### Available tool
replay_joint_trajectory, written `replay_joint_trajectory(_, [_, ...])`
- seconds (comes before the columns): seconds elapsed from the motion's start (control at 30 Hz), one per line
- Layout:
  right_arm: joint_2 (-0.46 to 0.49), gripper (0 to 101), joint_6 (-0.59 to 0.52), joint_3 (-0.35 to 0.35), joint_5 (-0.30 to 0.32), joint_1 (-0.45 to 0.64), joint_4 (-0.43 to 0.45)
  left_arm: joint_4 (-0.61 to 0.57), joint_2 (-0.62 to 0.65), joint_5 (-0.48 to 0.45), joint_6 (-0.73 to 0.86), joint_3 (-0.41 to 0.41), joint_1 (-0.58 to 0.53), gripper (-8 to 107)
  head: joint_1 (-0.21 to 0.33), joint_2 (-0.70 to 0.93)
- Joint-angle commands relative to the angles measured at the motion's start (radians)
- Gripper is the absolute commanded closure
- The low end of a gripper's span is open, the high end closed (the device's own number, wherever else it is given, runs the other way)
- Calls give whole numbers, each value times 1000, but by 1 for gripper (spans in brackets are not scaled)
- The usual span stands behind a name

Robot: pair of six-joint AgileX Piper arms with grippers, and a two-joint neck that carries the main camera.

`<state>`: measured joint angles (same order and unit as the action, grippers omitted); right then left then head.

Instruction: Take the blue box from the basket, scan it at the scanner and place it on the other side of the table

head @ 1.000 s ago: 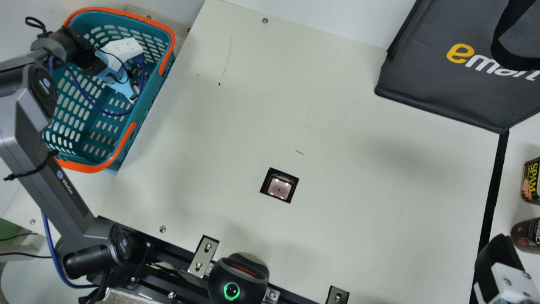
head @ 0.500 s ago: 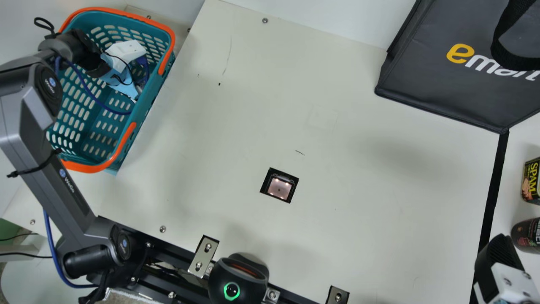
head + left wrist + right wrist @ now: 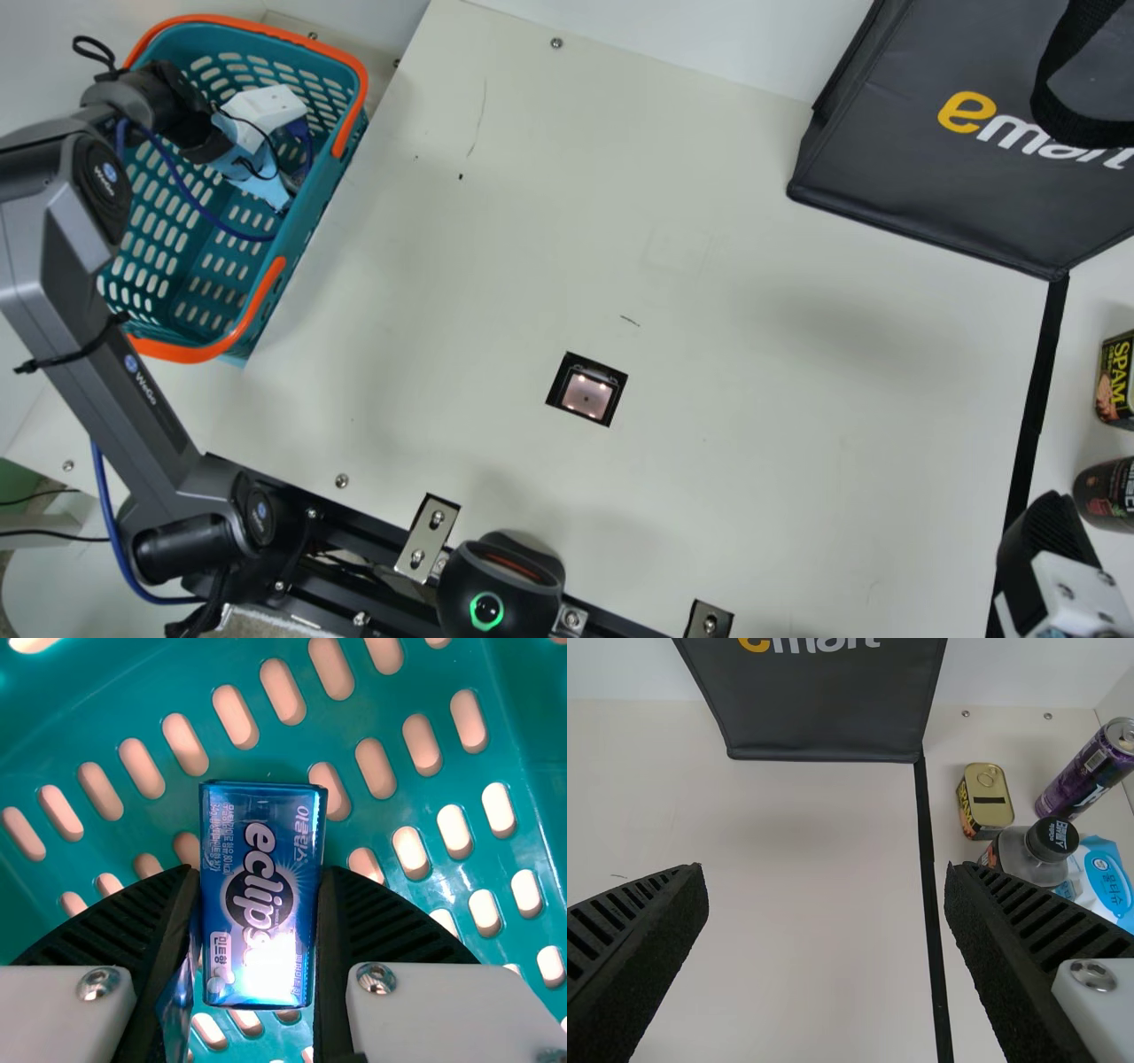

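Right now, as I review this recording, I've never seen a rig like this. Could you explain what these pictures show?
This is a robot with two arms at a cream table. One picture comes from a camera on the neck between the arms; the other two come from cameras on the wrists.

The left tool is down in the teal basket, closed on the blue box. The right tool is open and empty, above the table.

The lit square window in the tabletop is probably the scanner. Beyond the black line are a tin, a dark-lidded jar, a purple can and a blue-and-white pack. A dark bag is at the far side.
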<state>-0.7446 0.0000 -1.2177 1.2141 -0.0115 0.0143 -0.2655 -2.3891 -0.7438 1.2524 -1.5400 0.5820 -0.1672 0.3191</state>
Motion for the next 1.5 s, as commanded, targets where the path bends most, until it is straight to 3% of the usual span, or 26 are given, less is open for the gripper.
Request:
replay_joint_trajectory(0.0, [0, 6, 0, 0, 0, 0, 0, 0, 11, 2, -8, 5, -2, 107, 29, 2])
replay_joint_trajectory(1.13, [0, 6, 0, 0, 2, 0, 0, 44, 147, -38, -183, 52, 2, 107, 29, 2])
replay_joint_trajectory(1.47, [0, 6, 0, 0, 1, 0, 0, 48, 278, -52, -316, 100, 10, 107, 29, 2])
